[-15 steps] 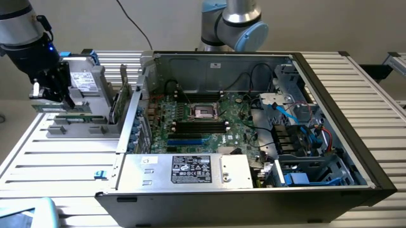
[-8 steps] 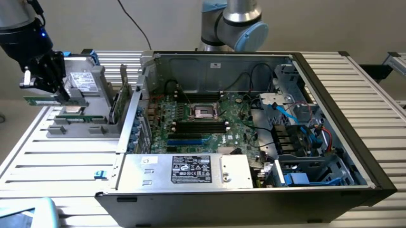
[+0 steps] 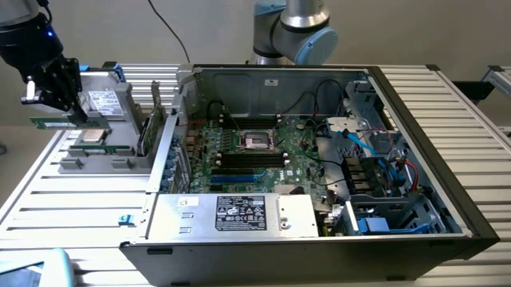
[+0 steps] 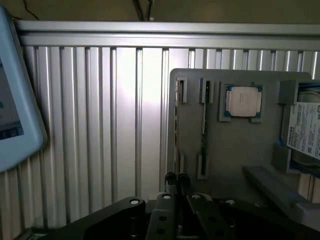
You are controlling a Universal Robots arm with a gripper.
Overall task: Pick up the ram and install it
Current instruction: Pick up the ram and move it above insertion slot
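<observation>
desk (image 3: 72,197) of ribbed metal spreads under the jaws; open computer case (image 3: 264,89) stands well off to one side; grey tray (image 3: 104,156) lies just beneath; ram (image 3: 49,122) (green, held level) is pinched in the jaws; processor (image 3: 94,135) sits close below.

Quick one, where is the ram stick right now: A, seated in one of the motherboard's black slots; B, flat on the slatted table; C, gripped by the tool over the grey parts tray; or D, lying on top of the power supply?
C: the tool is shut on the ram above the grey tray at the exterior view's left, well apart from the motherboard's black slots.
</observation>
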